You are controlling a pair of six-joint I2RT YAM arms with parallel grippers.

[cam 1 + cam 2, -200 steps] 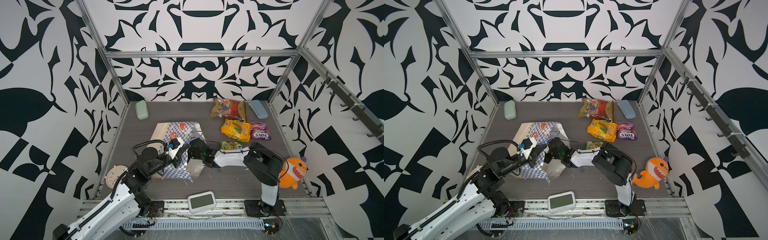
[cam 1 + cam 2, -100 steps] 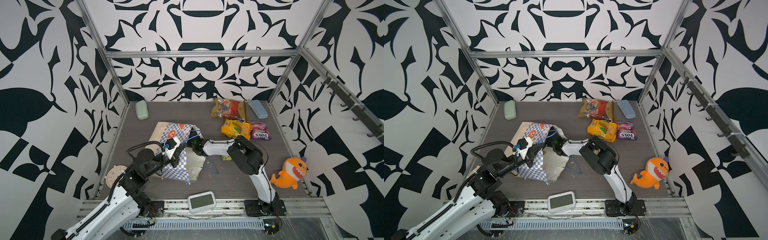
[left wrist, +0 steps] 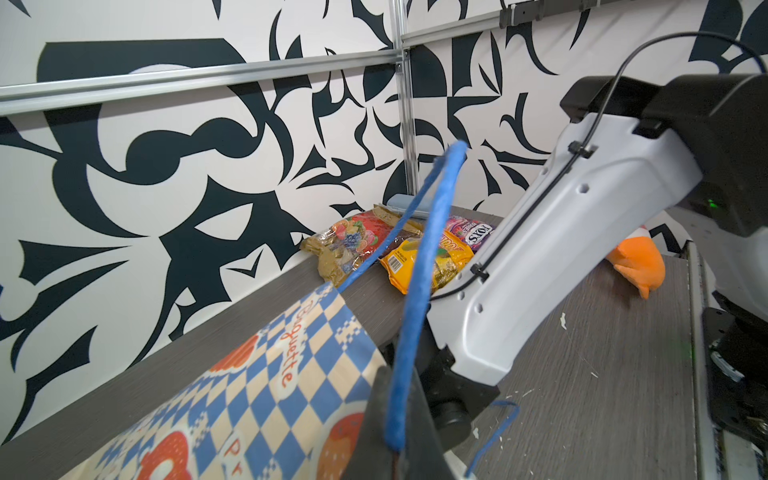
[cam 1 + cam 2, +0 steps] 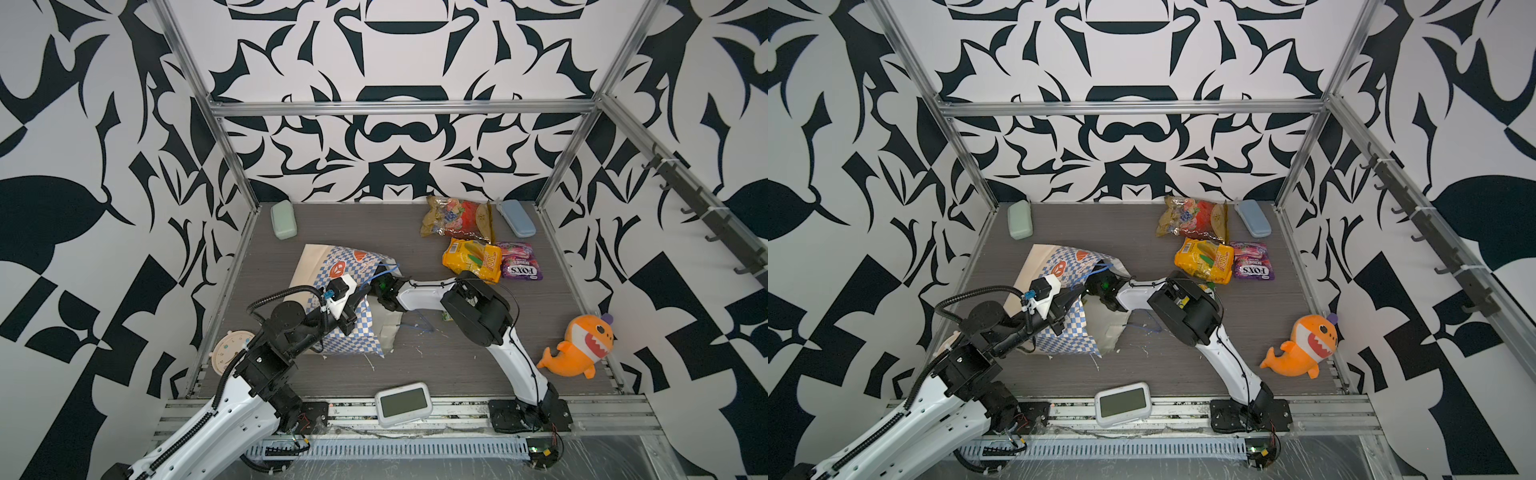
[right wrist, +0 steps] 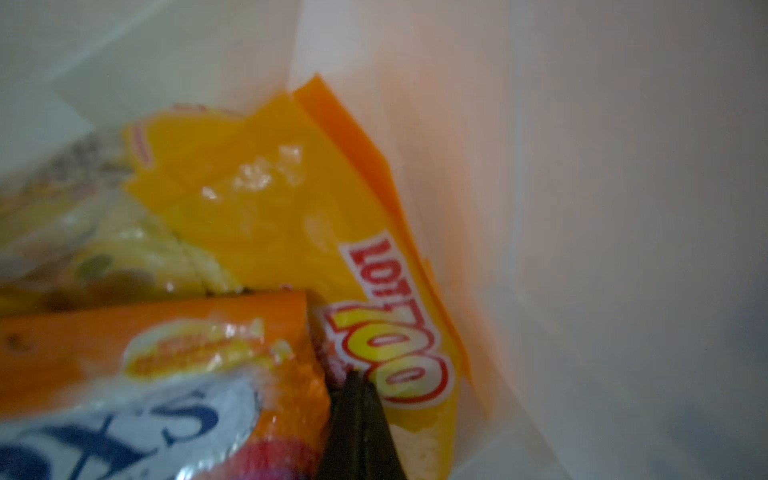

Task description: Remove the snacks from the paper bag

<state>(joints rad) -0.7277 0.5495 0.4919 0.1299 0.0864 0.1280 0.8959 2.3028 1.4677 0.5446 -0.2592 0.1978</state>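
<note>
Tan paper with blue-white checks: paper bag (image 4: pixel 365 340) on its side at mid-table in both top views, mouth turned toward the right arm, long axis roughly across the table. Propped open at the mouth by the left gripper (image 3: pixel 394 432), clamped on the blue cord handle (image 3: pixel 419 266), cord pinched between dark jaws. Deep inside against the white lining, right gripper (image 5: pixel 356 399), hidden in the top views past the wrist, jaws pressed together to a point. Cannot tell of any packet edge caught between them.

Touching the tips on one side, orange-pink packet (image 5: pixel 166 332). On the other side, yellow-orange packet (image 5: pixel 257 232), long axis running away from the tips along the bag wall. Right arm plainly the nearer, left taken up with the handle. Coming move likely a straight pull back along the bag's axis and out through the mouth, given a hold on something. Failing that, a reopening and a short push onto a packet edge.

Readable:
- Part of "FOX'S" in dark blue on a silver patch of the orange-pink packet.
- Red "LOT", then rounded yellow characters like "ZOO" or "100", on the yellow-orange one.
- Red script "Baguette" on the bag's checks in the left wrist view.

Already out near the far right corner: purple packet (image 4: pixel 519 266) marked "FOX'S", yellow packet (image 4: pixel 471 259), red-gold packet (image 4: pixel 457 220).
</note>
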